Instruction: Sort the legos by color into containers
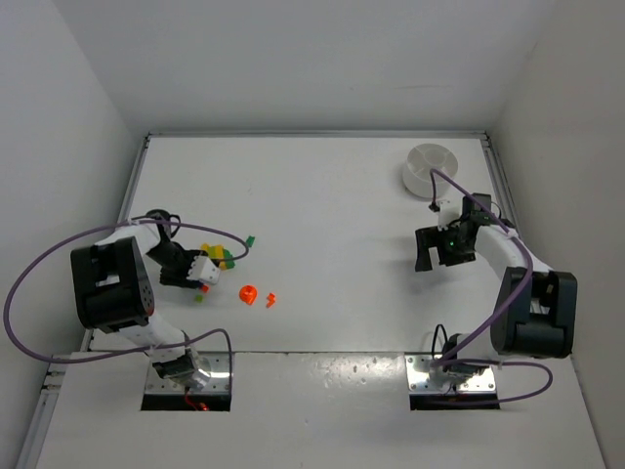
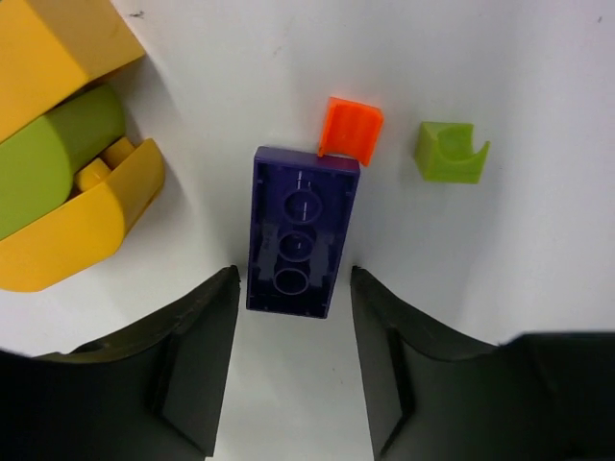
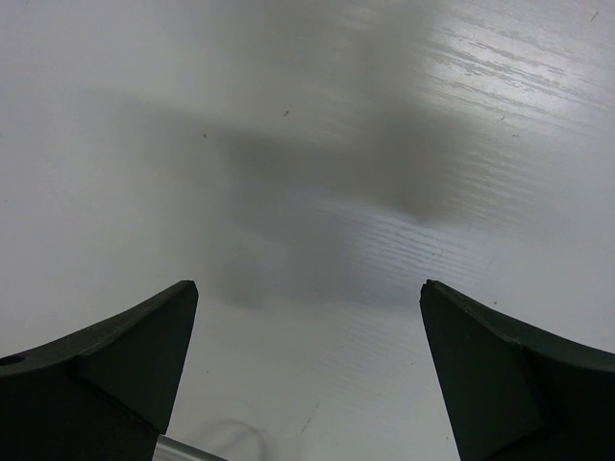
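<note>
A dark blue brick (image 2: 301, 230) lies studs-down on the table, its near end just between the tips of my open left gripper (image 2: 293, 288), untouched. An orange-red bit (image 2: 352, 129) rests against its far corner, and a green bit (image 2: 451, 152) lies to the right. Yellow pieces (image 2: 77, 230) and a green cylinder (image 2: 48, 168) sit at the left. From above, my left gripper (image 1: 203, 274) is at the yellow-green cluster (image 1: 217, 256). The round white dish (image 1: 431, 168) stands at the far right. My right gripper (image 1: 426, 249) is open and empty over bare table (image 3: 307, 192).
An orange round piece (image 1: 248, 294) and a small orange bit (image 1: 270, 299) lie right of the left gripper. A green bit (image 1: 250, 238) lies farther back, another small green bit (image 1: 198, 297) nearer. White walls enclose the table on three sides.
</note>
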{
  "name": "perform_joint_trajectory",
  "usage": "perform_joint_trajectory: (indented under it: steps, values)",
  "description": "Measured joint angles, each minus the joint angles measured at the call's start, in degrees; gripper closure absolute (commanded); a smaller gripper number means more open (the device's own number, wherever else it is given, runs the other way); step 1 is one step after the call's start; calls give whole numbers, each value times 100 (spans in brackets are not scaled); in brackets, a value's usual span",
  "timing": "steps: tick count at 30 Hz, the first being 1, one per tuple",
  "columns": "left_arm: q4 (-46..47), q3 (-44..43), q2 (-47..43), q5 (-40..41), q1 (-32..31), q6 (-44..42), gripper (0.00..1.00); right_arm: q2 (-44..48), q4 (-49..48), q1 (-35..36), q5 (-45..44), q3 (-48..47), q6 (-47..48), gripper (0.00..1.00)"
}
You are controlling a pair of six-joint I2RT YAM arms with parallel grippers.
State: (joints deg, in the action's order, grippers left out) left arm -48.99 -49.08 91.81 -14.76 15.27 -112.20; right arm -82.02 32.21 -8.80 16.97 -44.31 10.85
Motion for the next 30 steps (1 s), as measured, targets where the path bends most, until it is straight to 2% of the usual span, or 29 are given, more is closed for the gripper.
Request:
perform_joint_trajectory:
  steps: [5, 9, 12, 16, 19, 22, 26, 28, 30]
  values:
    - [-74, 9, 15, 111, -52, 0, 56, -55, 2, 0, 0, -2, 0, 0]
    - [-96, 33, -24, 125, -63, 15, 60, 15, 9, 4, 11, -7, -9, 3]
    - [55, 221, -227, 59, -63, 52, 67, 278, 4, 35, 33, -7, -17, 9]
    - [157, 562, -632, -264, -72, 221, 73, 643, 37, 50, 166, -44, -44, 22]
    - [-52, 651, -1036, -568, -94, 433, 76, 726, 197, 70, 308, -212, -83, 22]
    - [-415, 413, -1421, -905, -98, 647, 77, 743, 415, 81, 507, -529, -179, 25]
    - [-970, -411, -1589, -1499, -101, 1003, 77, 739, 645, 146, 931, -1147, -457, 29]
    - [-1126, -831, -1657, -1873, -140, 1419, 77, 684, 737, 201, 1272, -1567, -723, 29]
    - [-1130, -1169, -1718, -2194, -321, 2057, 79, 551, 730, 302, 1659, -1996, -1071, 33]
